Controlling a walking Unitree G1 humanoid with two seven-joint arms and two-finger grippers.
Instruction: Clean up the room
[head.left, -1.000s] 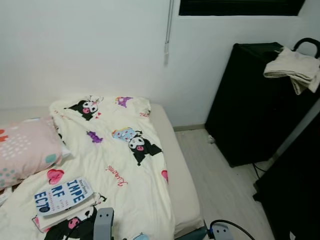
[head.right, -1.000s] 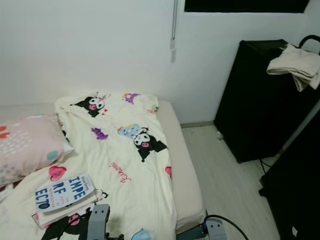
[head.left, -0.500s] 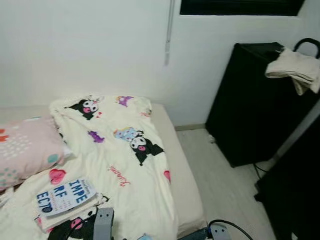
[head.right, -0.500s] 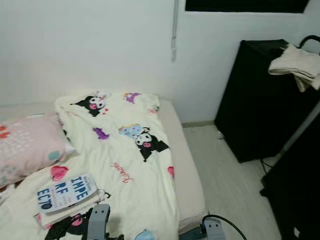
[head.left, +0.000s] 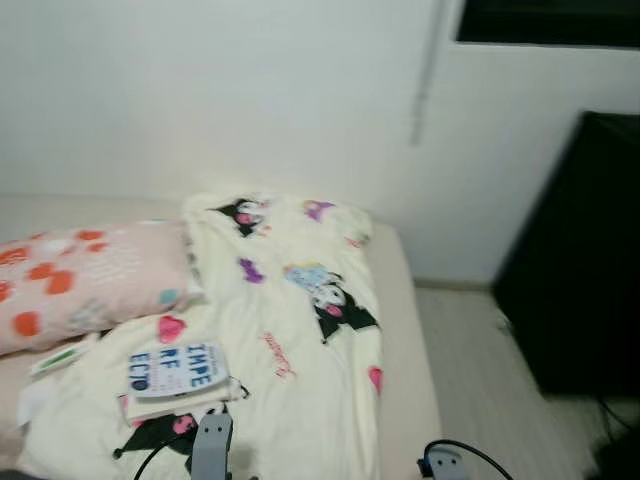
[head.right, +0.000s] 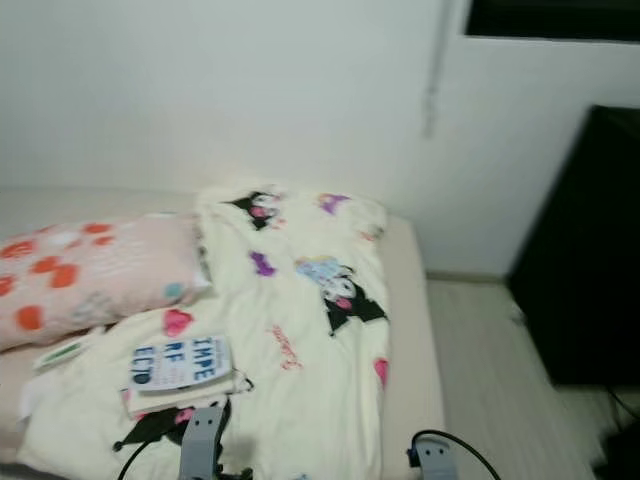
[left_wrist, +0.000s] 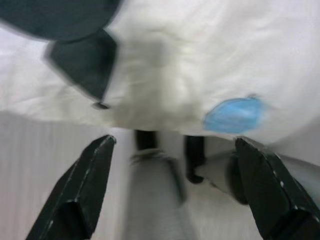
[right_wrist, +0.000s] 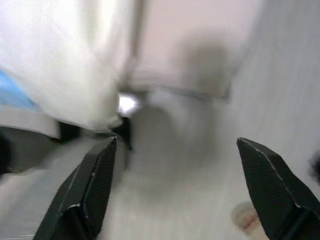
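Left tool (left_wrist: 170, 192): your fingers (left_wrist: 82, 192) are spread wide with nothing between them. It hangs low at the near edge of the bed (head.left: 408, 330), over the hem of the cartoon-print duvet (head.left: 290, 340); a blue patch of the print and a black one lie just beyond the fingertips. View is blurred.

Right tool (right_wrist: 180, 192): fingers equally wide apart, holding nothing. It hangs over the pale wood floor (head.left: 500, 380) at the near right corner of the bed, with the duvet edge and mattress corner ahead. Also blurred.

Head views, soft with motion: you have both silver arms low at the near edge, left one (head.left: 210, 450) over the duvet, right one (head.left: 445, 465) with a black cable looped beside it.

Duvet covers the middle of the bed, rumpled. A blue-and-white book (head.left: 178, 368) lies on it at near left, on top of a second book or pad. Left of the duvet, a pink pillow with red and white spots (head.left: 90, 285). Near the pillow's near edge, a small white item with green marking (head.left: 62, 358), too blurred to identify.

Far side: white wall (head.left: 200, 90). Right: black cabinet (head.left: 585, 260) on the floor, apart from the bed.
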